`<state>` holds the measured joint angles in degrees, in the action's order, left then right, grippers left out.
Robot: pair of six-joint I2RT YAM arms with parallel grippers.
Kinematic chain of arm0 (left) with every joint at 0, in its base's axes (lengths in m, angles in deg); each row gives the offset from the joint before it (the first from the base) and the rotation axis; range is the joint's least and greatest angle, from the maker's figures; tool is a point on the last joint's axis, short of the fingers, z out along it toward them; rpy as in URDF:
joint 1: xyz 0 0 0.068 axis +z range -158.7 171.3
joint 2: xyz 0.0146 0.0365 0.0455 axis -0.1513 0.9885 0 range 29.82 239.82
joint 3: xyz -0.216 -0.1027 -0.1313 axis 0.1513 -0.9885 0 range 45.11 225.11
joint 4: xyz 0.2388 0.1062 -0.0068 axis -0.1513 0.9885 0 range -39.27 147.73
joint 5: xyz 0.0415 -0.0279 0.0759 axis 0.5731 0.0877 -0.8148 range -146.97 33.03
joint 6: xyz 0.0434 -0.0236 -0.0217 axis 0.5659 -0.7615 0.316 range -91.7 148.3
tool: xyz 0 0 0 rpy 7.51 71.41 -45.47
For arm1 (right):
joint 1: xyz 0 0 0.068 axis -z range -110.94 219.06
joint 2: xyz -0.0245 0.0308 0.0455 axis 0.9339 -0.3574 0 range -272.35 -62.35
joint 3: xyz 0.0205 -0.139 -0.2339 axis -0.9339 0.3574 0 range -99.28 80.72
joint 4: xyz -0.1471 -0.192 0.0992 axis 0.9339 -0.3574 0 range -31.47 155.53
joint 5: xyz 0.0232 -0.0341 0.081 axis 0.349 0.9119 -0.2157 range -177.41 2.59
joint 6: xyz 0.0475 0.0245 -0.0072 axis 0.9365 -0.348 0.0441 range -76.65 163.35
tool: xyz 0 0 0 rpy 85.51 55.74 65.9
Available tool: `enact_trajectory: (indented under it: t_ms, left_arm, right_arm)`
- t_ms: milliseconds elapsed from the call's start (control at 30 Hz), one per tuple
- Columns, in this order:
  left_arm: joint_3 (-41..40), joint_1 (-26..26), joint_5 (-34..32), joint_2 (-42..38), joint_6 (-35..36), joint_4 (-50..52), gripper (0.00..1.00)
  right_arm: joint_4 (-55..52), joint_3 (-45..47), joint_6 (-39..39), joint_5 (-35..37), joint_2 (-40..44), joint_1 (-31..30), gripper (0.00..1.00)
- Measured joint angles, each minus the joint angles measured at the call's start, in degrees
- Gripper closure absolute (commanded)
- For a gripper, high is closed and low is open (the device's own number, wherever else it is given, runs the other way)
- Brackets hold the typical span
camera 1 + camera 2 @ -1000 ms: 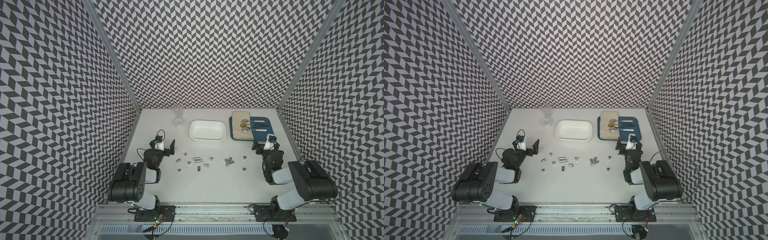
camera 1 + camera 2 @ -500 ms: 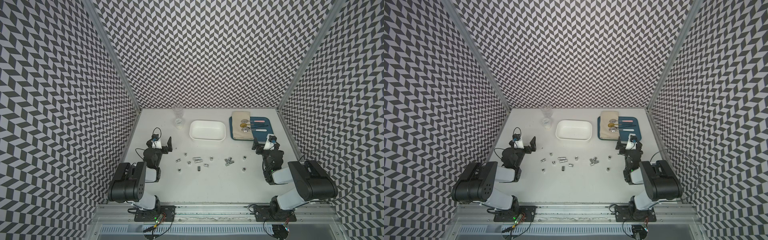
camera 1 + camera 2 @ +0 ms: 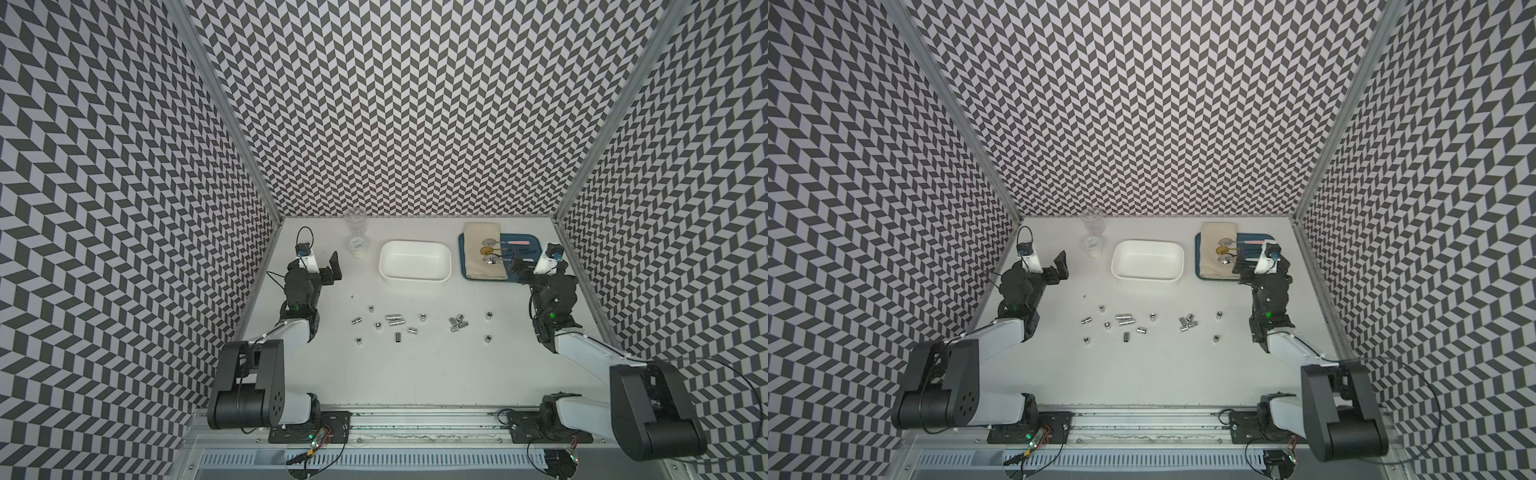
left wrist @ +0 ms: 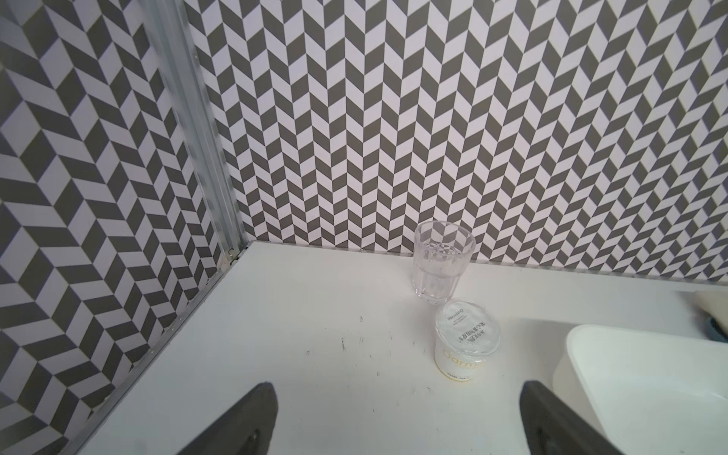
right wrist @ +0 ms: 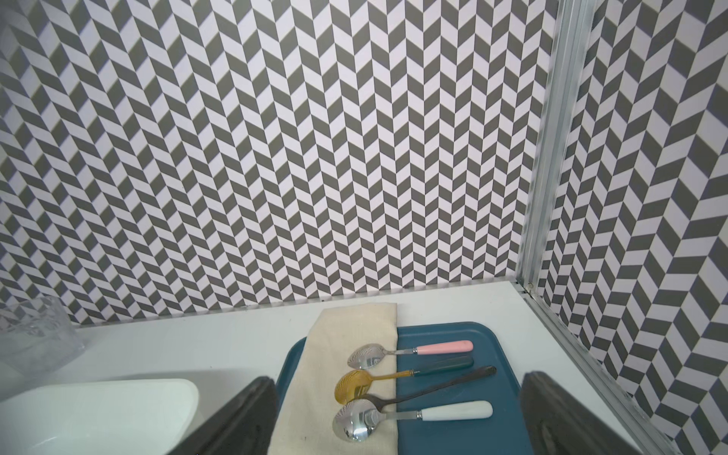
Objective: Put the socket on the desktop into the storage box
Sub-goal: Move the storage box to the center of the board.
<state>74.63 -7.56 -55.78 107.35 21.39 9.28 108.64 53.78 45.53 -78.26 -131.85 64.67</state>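
Nothing of the task is showing as done. The storage box [image 3: 414, 261] is sitting empty, its white inside bare in both top views, and every socket is lying on the white table [image 3: 415, 374] in front of it, on the side nearer the arm bases.

The sockets [image 3: 395, 320] are lying in a loose band that is running roughly parallel to the box's front wall and well apart from it. Most are resting singly, some upright and some on their sides; a small cluster [image 3: 457, 323] is lying touching or nearly so, toward the right-arm end of the band. There look to be a dozen or more, though they are too small to count with certainty.

The left gripper [image 4: 397, 390] is hovering beside the box's left-arm end with its jaws spread wide and nothing between them, facing a clear glass cup [image 4: 442, 263] and a small lidded pot [image 4: 467, 342] that are standing beyond that end of the box. The right gripper [image 5: 398, 380] is hanging off the box's other end, over the blue tray [image 5: 492, 346] with its cloth and spoons, and its jaws are likewise spread and empty.

So neither arm is reaching toward a socket — the whole job is remaining: picking up each socket and dropping it into the box.
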Motion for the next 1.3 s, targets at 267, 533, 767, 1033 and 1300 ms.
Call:
enact_trajectory:
  t_ms: [267,533,767,1033,1300]
  left_arm:
    - [5.8,1.7,-3.3,-11.7,-21.3,21.7,0.01]
    - [6.2,1.6,12.6,-16.6,-26.5,33.0,0.25]
    - [5.3,-7.2,17.4,-16.3,-26.1,40.8,0.33]
    - [9.8,-13.9,16.2,-7.8,-26.1,44.9,0.38]
    - [24.6,-13.9,14.6,10.6,-25.4,45.7,0.43]
  right_arm:
    - [-20.8,-7.5,14.3,-0.9,11.6,1.1,0.00]
    - [-37.4,-15.6,26.7,-16.9,10.2,5.3,0.15]
    - [-51.6,-20.6,25.9,-27.2,3.1,3.3,0.23]
    - [-62.0,-20.5,23.7,-25.4,1.6,-3.7,0.29]
    - [-66.0,-16.6,23.1,-23.4,2.8,-9.1,0.28]
